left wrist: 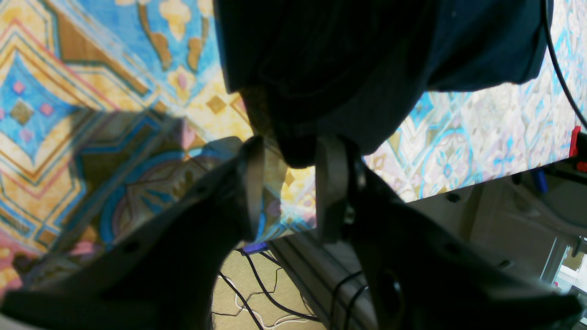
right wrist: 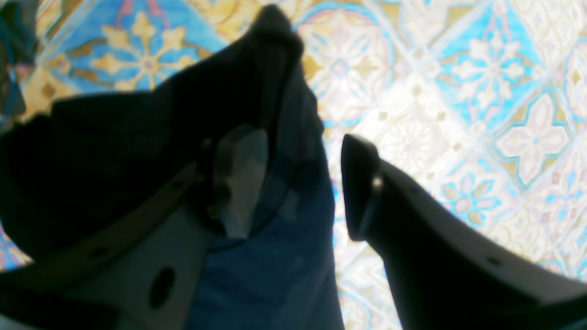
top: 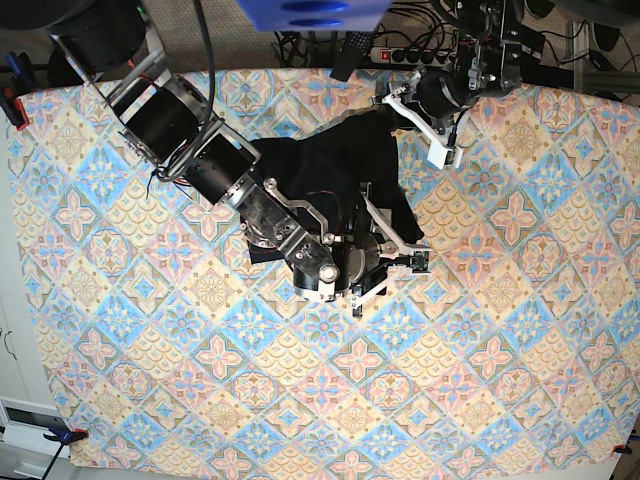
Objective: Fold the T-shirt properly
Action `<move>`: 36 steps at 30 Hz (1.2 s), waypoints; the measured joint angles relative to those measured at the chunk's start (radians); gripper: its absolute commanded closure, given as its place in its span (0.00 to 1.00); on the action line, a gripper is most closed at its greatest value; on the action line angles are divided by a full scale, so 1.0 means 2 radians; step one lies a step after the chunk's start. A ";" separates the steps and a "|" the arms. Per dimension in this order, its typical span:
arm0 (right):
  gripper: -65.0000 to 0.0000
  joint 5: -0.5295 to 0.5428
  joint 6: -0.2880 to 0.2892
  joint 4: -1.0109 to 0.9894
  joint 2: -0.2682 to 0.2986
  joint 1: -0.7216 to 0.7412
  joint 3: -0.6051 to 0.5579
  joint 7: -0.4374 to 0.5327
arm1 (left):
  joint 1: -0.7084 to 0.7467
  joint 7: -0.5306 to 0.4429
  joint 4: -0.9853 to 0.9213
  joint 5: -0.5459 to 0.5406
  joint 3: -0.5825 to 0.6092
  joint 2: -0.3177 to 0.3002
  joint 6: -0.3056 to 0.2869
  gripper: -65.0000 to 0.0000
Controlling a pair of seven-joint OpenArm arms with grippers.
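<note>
The black T-shirt lies crumpled on the patterned tablecloth, in the upper middle of the base view. My left gripper is at the shirt's far corner. In the left wrist view my left gripper is part open, with its fingertips apart over the corner of the black T-shirt. My right gripper is over the shirt's right edge. In the right wrist view my right gripper is open with the T-shirt's edge running between its jaws. The right finger is off the cloth.
The table's far edge is close behind my left gripper, with a red clamp on it and cables on the floor beyond. A power strip lies past the table's top edge. Clamps hold the tablecloth corners.
</note>
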 measured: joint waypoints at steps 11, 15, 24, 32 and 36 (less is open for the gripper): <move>0.66 -0.006 -0.002 0.019 -0.001 -0.001 0.146 0.005 | 0.015 0.002 0.064 -0.082 0.051 -0.019 -0.005 0.76; 0.77 -0.009 -0.002 -0.025 0.001 -0.001 0.163 0.027 | -0.016 0.000 0.025 -0.054 0.074 -0.018 0.000 0.82; 0.90 -0.014 -0.001 -0.125 -0.001 0.001 0.162 0.072 | -0.076 0.000 -0.065 -0.049 0.076 -0.020 0.000 0.83; 0.90 -0.154 -0.001 -0.170 0.002 -0.002 0.162 0.113 | -0.114 0.000 -0.095 0.050 0.075 -0.022 -0.002 0.83; 0.90 -0.155 -0.002 -0.175 0.019 -0.013 0.162 0.117 | -0.132 0.000 -0.108 0.074 0.076 -0.021 -0.003 0.83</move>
